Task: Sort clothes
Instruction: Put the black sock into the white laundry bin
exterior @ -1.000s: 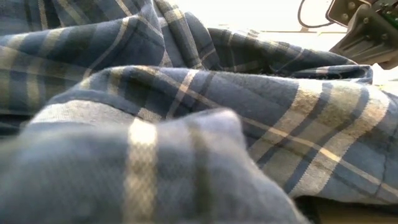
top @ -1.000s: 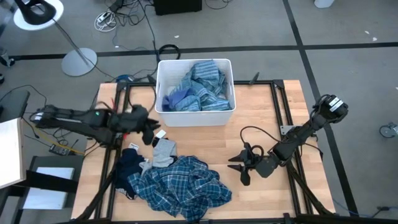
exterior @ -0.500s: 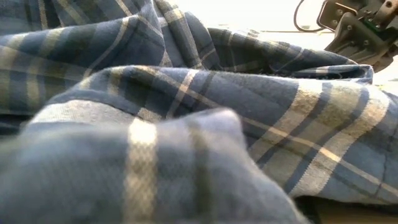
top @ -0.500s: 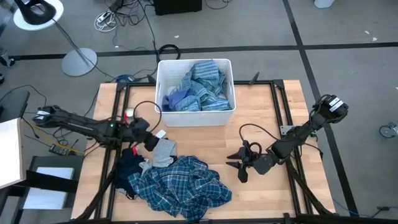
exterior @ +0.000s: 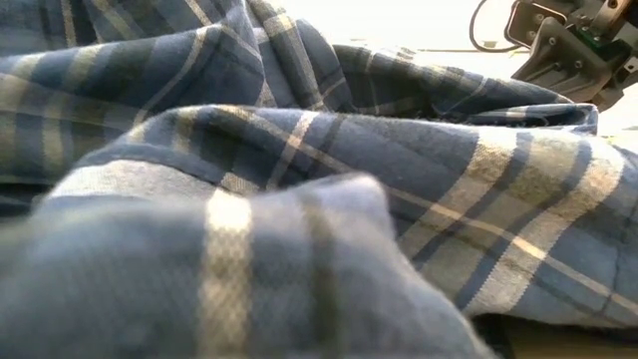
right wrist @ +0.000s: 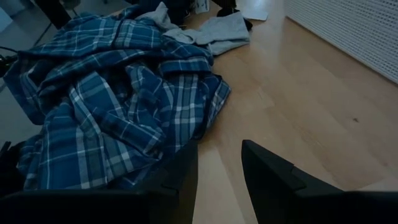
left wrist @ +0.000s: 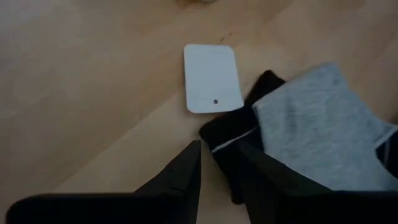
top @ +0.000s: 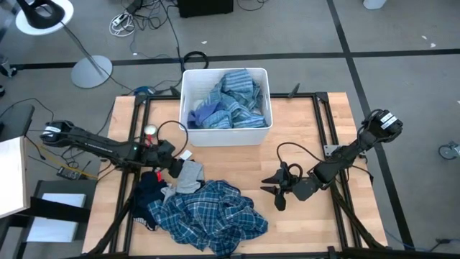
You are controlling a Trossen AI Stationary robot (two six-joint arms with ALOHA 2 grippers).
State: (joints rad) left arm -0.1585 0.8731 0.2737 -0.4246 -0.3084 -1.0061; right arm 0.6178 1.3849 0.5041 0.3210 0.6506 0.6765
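Note:
A grey garment (top: pixel 190 175) with a dark edge (left wrist: pixel 231 146) lies on the table, beside a dark navy garment (top: pixel 147 194) and a blue-and-white plaid shirt (top: pixel 212 216). The shirt fills the low view (exterior: pixel 299 179). Blue-grey striped clothes (top: pixel 233 101) fill the white bin (top: pixel 184 101). My left gripper (top: pixel 173 165) is low at the grey garment's left end. It is open, with its fingers on either side of the dark edge (left wrist: pixel 219 171); I cannot tell if they touch. My right gripper (top: pixel 272 191) is open and empty, right of the plaid shirt (right wrist: pixel 124 106).
A white tag (left wrist: pixel 211 78) lies on the wood just beyond the left fingers. Bare wood (top: pixel 309 137) lies between the bin and the right arm. A cable (top: pixel 291 152) loops over the table by the right arm. Black frame rails (top: pixel 320 115) run along the table's sides.
My left gripper has gone toward the table's near edge and down to the grey garment's left end. My right gripper has hardly moved. The clothes have stayed where they were.

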